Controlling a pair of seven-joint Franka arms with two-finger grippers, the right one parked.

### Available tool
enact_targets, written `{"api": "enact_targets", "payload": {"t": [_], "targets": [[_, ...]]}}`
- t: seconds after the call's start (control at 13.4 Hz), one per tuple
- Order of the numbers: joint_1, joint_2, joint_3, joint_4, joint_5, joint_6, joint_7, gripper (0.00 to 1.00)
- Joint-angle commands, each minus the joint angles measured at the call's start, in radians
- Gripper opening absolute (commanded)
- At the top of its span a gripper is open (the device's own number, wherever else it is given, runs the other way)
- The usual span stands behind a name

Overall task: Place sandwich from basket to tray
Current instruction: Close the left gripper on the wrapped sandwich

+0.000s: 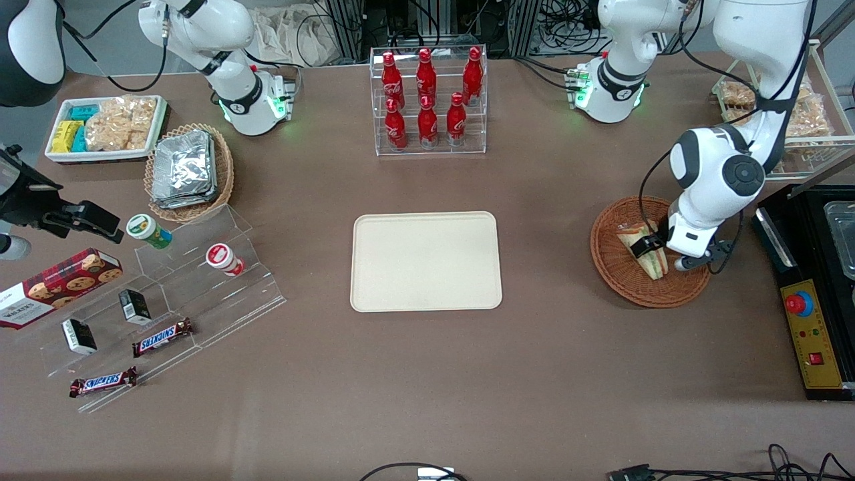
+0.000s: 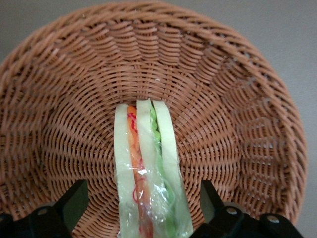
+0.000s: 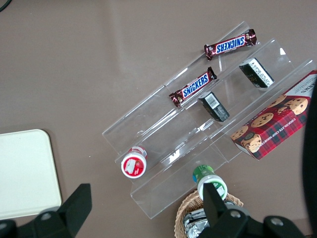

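The sandwich [image 2: 148,168], a wrapped wedge of white bread with orange and green filling, lies in the round reddish-brown wicker basket [image 2: 74,99]. My left gripper [image 2: 143,206] is above the basket and open. One dark finger stands on each side of the sandwich, with wicker showing in the gap on both sides. In the front view the gripper [image 1: 649,248] is above the sandwich [image 1: 657,264] inside the basket [image 1: 618,274], toward the working arm's end of the table. The beige tray [image 1: 426,262] lies bare at the table's middle.
A clear rack of red cola bottles [image 1: 427,100] stands farther from the front camera than the tray. A black control box with a red button [image 1: 805,321] sits beside the basket. Clear steps with snack bars [image 1: 163,314] and a foil-pack basket [image 1: 187,170] lie toward the parked arm's end.
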Motion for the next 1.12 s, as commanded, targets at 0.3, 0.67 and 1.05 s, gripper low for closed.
{"api": "enact_targets", "payload": {"t": [0.3, 0.67, 1.05], "targets": [[-0.008, 0.021, -0.005, -0.004, -0.007, 0.034, -0.019, 0.04], [-0.009, -0.064, -0.006, 0.009, -0.006, -0.089, -0.021, 0.00], [-0.031, -0.276, -0.011, 0.197, -0.004, -0.560, -0.019, 0.00]]}}
